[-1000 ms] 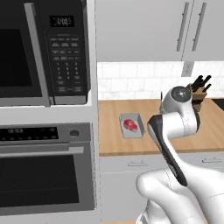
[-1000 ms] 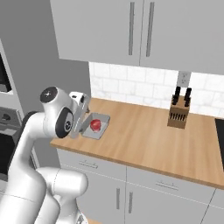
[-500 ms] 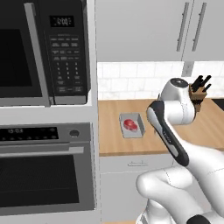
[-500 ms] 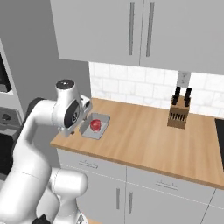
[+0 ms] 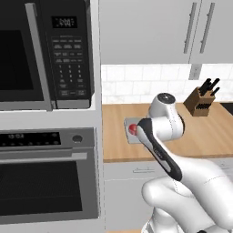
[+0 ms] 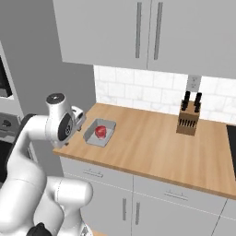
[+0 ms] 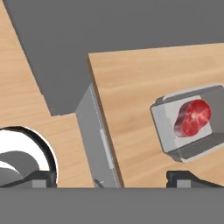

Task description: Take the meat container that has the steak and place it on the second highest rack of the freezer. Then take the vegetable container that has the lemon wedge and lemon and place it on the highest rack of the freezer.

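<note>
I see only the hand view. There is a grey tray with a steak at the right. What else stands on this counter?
Observer: A knife block stands far along the counter from the tray, near the tiled wall.
Operator: Is the lemon container near?
Observer: I cannot find one; the tray with the steak and the knife block are all I see on the counter.
Operator: What is above the tray?
Observer: Grey wall cabinets hang over the counter, and the arm's hand sits beside the tray's end, above the counter edge.
</note>
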